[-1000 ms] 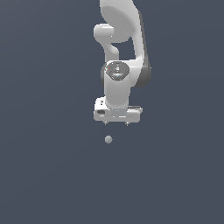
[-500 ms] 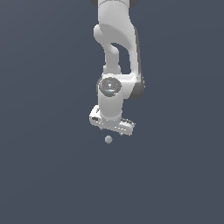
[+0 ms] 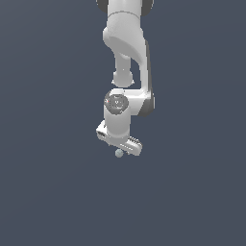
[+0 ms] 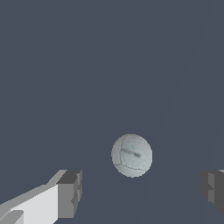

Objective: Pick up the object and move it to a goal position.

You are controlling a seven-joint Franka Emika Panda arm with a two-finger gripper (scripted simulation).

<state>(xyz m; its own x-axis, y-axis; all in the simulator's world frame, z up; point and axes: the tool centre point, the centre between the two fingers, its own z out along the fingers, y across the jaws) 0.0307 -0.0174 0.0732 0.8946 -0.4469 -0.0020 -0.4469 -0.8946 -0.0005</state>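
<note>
1. A white Franka arm (image 3: 126,57) is reaching down over a plain dark grey-blue floor (image 3: 48,182), its hand tilted.
2. The gripper (image 4: 140,192) is standing wide apart — two grey-tipped fingers (image 4: 69,194) are showing, nothing held between them.
3. A small pale grey-blue ball (image 4: 131,155) is lying on the floor just under the hand — between the finger lines, clear of both, nearer the left one in the wrist view.

pale grey-blue ball (image 4: 131,155) with faint dark lines, white arm (image 3: 126,53), grey-tipped jaws, dark slate background
</note>
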